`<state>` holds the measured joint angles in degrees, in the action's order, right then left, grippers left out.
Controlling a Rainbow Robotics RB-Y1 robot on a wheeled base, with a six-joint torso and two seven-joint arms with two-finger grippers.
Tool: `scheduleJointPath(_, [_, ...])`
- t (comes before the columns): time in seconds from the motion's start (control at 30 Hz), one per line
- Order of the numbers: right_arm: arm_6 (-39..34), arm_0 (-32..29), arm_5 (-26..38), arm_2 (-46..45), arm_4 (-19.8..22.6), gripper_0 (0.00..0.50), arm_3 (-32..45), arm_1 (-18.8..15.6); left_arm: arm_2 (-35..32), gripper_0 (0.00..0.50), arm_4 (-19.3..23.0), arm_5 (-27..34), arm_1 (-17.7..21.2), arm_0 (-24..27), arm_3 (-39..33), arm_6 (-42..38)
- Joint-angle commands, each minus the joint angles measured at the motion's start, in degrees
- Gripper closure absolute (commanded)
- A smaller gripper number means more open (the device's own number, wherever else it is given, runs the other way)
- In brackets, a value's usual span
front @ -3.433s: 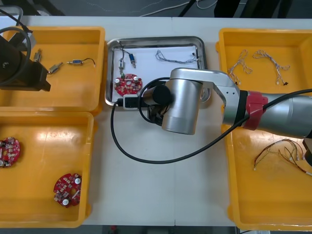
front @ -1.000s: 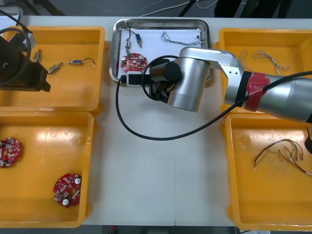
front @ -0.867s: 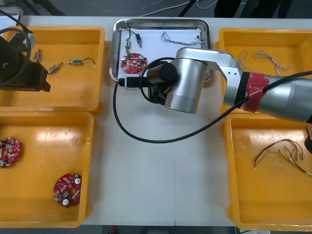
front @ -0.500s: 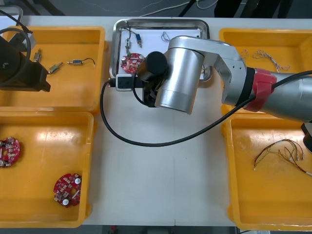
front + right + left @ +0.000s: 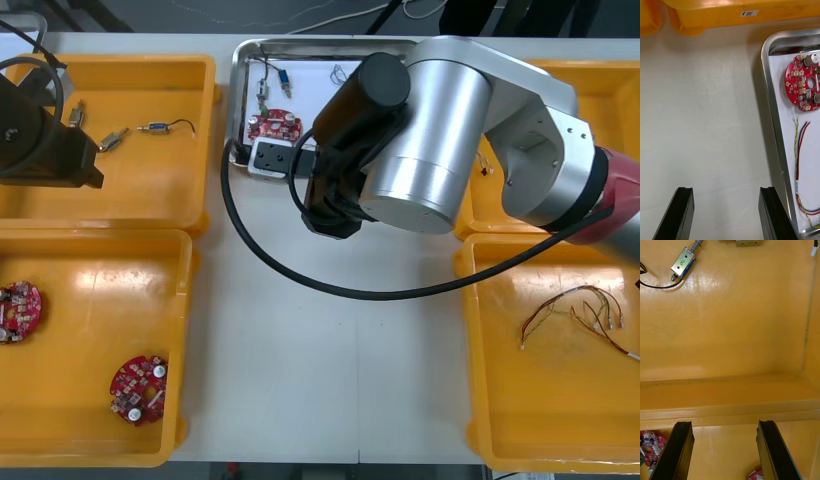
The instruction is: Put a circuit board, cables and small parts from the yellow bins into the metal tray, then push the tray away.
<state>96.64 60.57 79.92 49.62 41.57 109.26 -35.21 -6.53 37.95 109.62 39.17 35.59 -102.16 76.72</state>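
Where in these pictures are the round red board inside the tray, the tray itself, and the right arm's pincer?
Circuit board (image 5: 797,80): right wrist view, on its red face.
Metal tray (image 5: 773,112): right wrist view, on its shiny rim.
Right pincer (image 5: 726,190): right wrist view, midway between its open fingertips.

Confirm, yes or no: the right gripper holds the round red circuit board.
No: the right gripper stands open over the light table, and the round red circuit board lies in the metal tray.

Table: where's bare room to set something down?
Free: the table strip between the left and right yellow bins. Crowded: metal tray with circuit board, cables; right gripper open beside its rim, left gripper over a left bin.
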Motion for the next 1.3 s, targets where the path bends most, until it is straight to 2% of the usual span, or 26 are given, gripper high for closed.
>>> scheduleJointPath(0.03, [-0.92,-3.61,2.17,-6.20,3.87,0.000,4.47,-3.90,-1.73,0.000,-0.50,0.38,2.58,-0.35,-1.64,7.04])
scheduleJointPath(0.27, [-2.59,-9.85,9.20,-16.48,12.05,0.000,7.63,-6.80,-1.73,0.000,-0.50,0.38,2.58,-0.35,-1.64,7.04])
scheduleJointPath(0.4, [-3.74,-12.93,13.68,-22.20,14.60,0.000,9.57,-8.04,-1.73,0.000,-0.50,0.38,2.58,-0.35,-1.64,7.04])
scheduleJointPath(0.53, [-8.39,-16.36,18.43,-27.12,15.91,0.000,12.12,-9.35,-1.73,0.000,-0.50,0.38,2.58,-0.35,-1.64,7.04])
scheduleJointPath(0.93, [-23.60,-28.58,29.68,-42.59,15.91,0.000,18.27,-12.34,-1.73,0.000,-0.50,0.38,2.58,-0.35,-1.64,7.04])
scheduleJointPath(1.3, [-35.99,-36.31,30.08,-49.00,10.38,0.000,22.40,-13.40,-1.73,0.000,-0.50,0.38,2.58,-0.35,-1.64,7.04])
